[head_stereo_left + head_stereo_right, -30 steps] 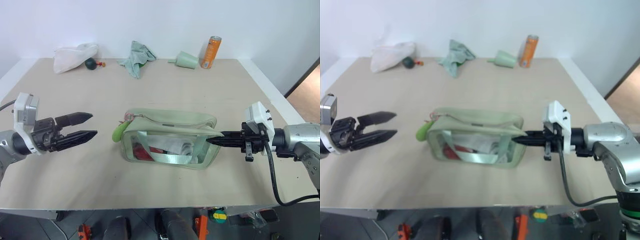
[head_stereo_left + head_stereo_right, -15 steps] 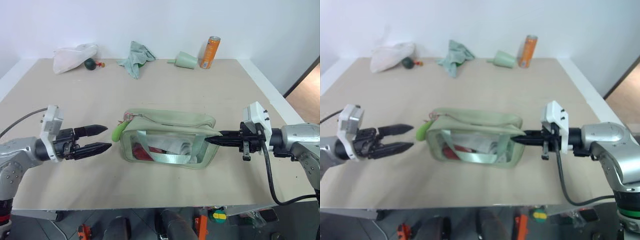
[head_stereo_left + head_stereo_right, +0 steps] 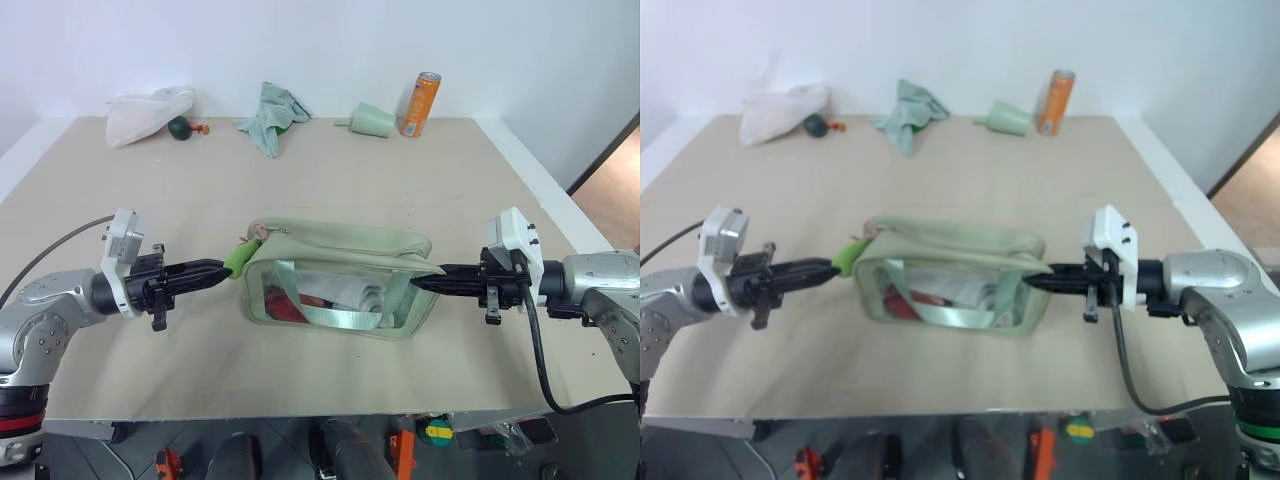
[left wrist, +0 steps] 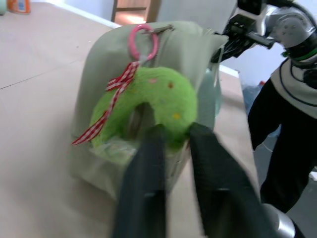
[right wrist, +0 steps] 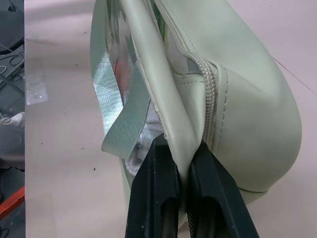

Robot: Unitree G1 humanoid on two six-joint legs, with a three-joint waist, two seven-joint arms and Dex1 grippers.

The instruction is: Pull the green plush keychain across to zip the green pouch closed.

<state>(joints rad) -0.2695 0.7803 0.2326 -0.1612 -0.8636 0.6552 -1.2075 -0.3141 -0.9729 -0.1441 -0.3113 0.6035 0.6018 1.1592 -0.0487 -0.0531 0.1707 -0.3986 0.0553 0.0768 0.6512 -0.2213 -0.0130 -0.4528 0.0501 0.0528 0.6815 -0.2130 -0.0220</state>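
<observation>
The table (image 3: 330, 170) is pale beige. The pouch (image 3: 340, 275) lies near its front edge, in the middle, with the clear side to the robot. The right gripper (image 3: 425, 282) is clamped on a flap at the pouch's right end. The left gripper (image 3: 215, 270) has its fingers (image 4: 143, 163) pinched on the lower rim of the keychain (image 4: 148, 106), which hangs at the pouch's left end, by a pink ring (image 4: 143, 42).
</observation>
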